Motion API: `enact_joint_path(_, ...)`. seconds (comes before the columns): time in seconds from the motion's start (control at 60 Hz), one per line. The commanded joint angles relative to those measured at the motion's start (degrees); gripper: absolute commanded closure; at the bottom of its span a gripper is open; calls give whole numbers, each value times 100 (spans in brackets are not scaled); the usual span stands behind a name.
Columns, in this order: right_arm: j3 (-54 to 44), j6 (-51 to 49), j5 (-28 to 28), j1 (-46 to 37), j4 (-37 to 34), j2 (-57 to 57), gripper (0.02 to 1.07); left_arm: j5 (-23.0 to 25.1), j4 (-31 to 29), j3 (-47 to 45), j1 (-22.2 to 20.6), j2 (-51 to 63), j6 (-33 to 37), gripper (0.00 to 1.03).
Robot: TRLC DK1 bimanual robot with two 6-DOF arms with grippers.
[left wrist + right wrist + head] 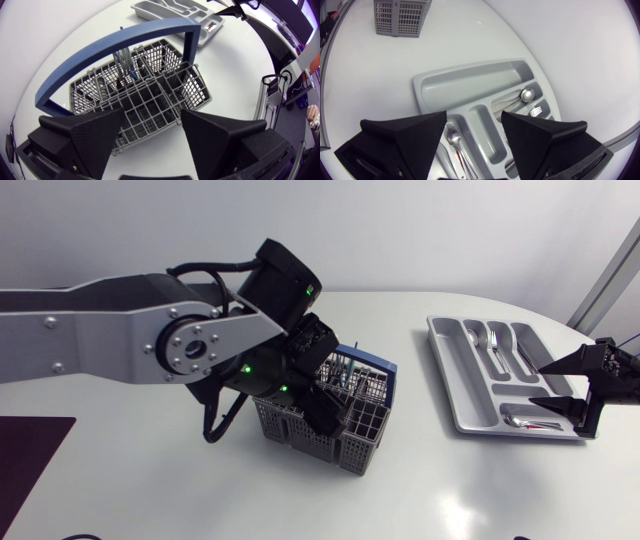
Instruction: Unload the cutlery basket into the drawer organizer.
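At centre frame, on the bench [450, 490]: cutlery basket [300, 430], left end effector [152, 114] released and empty above it — lower straight onto one upright handle [122, 62], clear of the blue hoop [120, 37], before clenching.

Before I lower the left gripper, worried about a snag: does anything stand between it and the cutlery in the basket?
Yes: the blue handle of the basket arches right over the upright cutlery, ahead of the open left gripper. Nothing else visible does.
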Motion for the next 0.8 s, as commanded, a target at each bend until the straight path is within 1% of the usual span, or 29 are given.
enact_joint_path(0.0, -392, 290, -103, 186, -171, -405, 22, -93, 116, -153, 5, 274, 83, 18)
enact_joint_path(0.117, -744, 589, -173, 512, -241, -941, 21, -348, 265, -144, 5, 547, 136, 17)
enact_joint_path(0.283, -1139, 1116, -199, 1048, -215, -1653, 21, -392, 283, -126, 58, 889, 171, 17)
enact_joint_path(0.417, -1192, 1784, -190, 1575, -109, -2040, 21, -444, 257, -126, 67, 942, 163, 17)
enact_joint_path(0.533, -1122, 2628, -41, 2138, 242, -2119, 21, -453, 204, -258, 67, 353, 171, 17)
enact_joint_path(0.617, -1139, 3349, 275, 2586, 822, -2057, 21, -444, 195, -416, 76, -130, 250, 17)
enact_joint_path(0.783, -858, 4272, 592, 3122, 1455, -1416, 20, -427, 142, -970, 243, -1053, 444, 17)
